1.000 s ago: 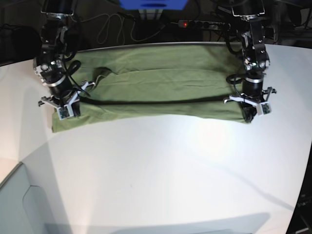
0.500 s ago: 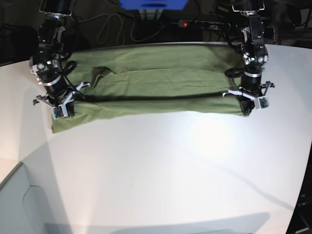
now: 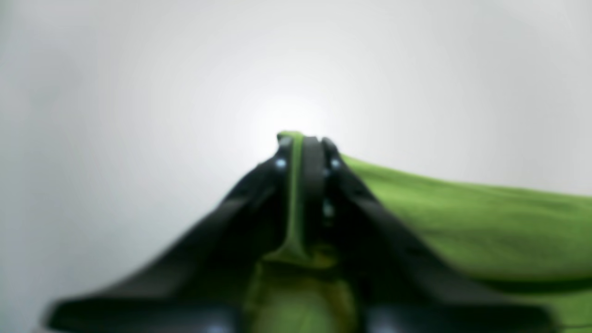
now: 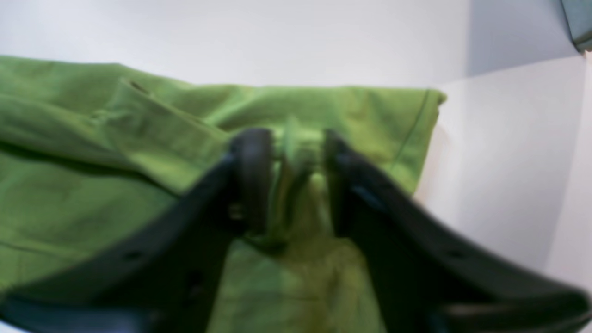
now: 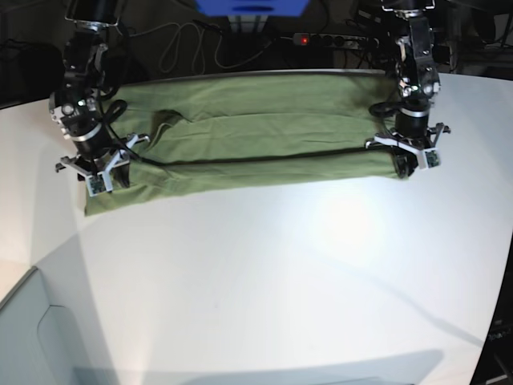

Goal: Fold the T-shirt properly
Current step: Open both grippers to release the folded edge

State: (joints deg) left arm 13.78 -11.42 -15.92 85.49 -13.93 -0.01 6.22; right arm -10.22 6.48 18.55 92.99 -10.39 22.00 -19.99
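Your T-shirt (image 5: 256, 140) lies folded lengthwise across the far half of the white table (image 5: 280, 273). Your left gripper (image 3: 303, 148) pinches a cloth edge btwn near-shut jaws. Right gripper (image 4: 296, 152): jaws spread, bunched fabric btwn them, grip unclear.

**Folded Edge Carried Farther Back Across the Counter**

The T-shirt's (image 5: 248, 136) near fold has been drawn away from the camera, narrowing the green band. The left (image 5: 410, 163) claw has been moved rearward with it. The right claw's jaws have been parted; cloth is still seen between the left's.
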